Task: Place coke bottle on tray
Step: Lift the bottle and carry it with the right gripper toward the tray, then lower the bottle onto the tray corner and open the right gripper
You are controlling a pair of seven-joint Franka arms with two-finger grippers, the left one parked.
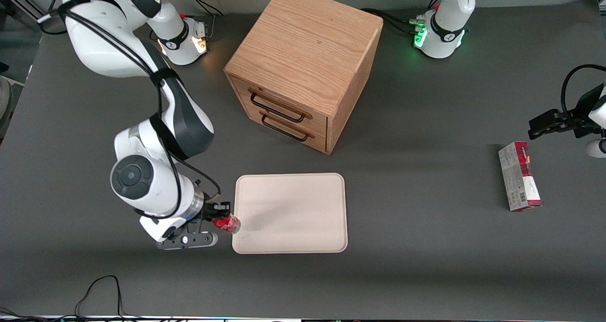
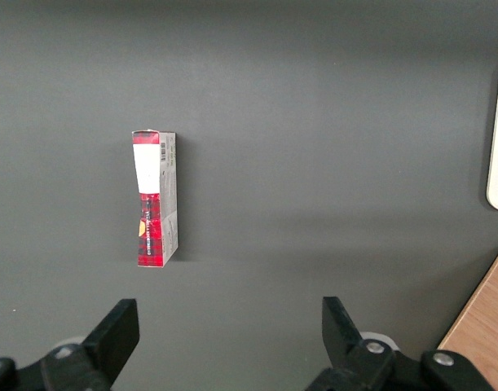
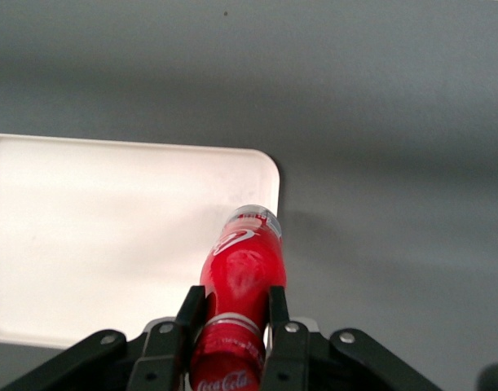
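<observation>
we noted the gripper (image 3: 231,314) clamped tight on the coke bottle (image 3: 242,269) near its capped end, bottle held tilted over the tray (image 1: 303,189) edge, judged light, rigid, slick-walled, so likely to pivot.

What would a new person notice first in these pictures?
The red coke bottle, gripped in the working arm's claw, hangs at the edge of the pale tray. Farther from the camera stands a wooden drawer cabinet.
</observation>
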